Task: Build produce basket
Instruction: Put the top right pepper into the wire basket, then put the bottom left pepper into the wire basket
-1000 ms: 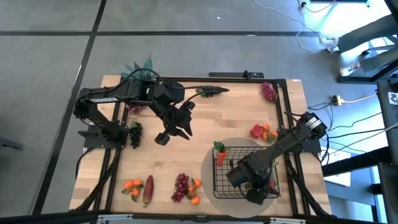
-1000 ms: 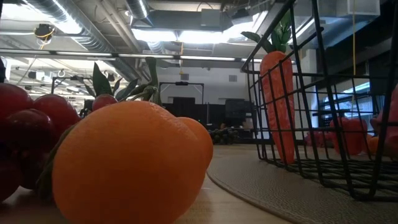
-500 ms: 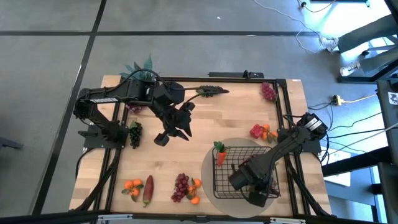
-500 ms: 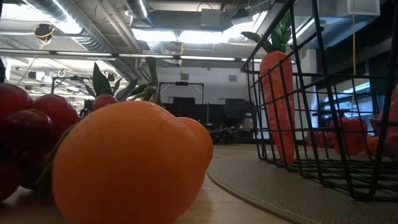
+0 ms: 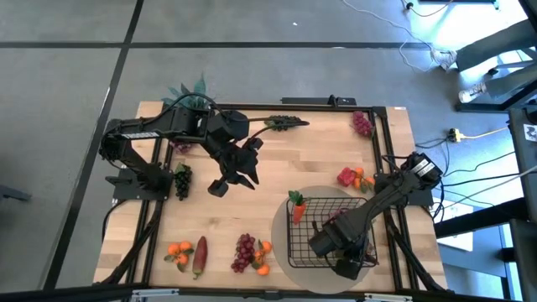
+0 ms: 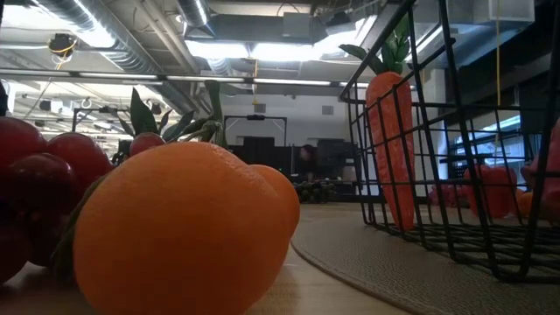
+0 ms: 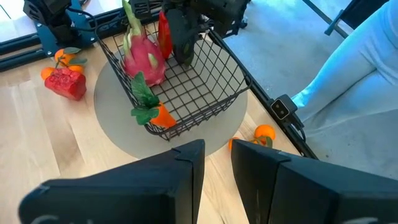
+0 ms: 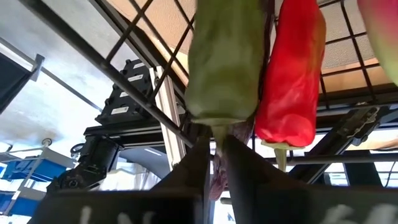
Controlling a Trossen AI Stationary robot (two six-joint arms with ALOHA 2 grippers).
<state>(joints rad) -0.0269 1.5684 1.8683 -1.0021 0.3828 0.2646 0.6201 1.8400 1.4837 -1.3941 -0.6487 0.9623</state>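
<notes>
Surface [image 5: 277,151]: I see most of the produce spread over it, well apart.
Grey mat [image 5: 281,220]: it lies at the right front of the surface, under the basket.
Basket [image 5: 294,239]: it stands on the mat. I judge it partly filled, less than half the job.
Right arm: it reaches in from the right edge, bent down steeply, wrist over the basket's front.
Left arm: it stretches from the left side toward mid-surface and hangs above bare wood, waiting.
Dragon fruit [image 7: 144,59]: in the basket, leaning on the wire wall.
Carrot [image 5: 297,207]: in the basket, upright in one corner.
Red pepper [image 7: 164,34]: in the basket, just beside the right tool.
Green pepper [image 8: 224,62]: inside the wire, stem end right at the right tool.
Left to fetch: red grapes [image 5: 243,252], dark grapes [image 5: 182,180], purple grapes [image 5: 362,123], the potato [image 5: 200,256], the oranges [image 5: 178,249], and a second red piece [image 5: 346,177] beside the mat.
Right tool [image 8: 214,146]: down inside the basket; I cannot tell whether it is clenched or released.
Left tool [image 7: 217,149]: released, a narrow gap, nothing in it.
</notes>
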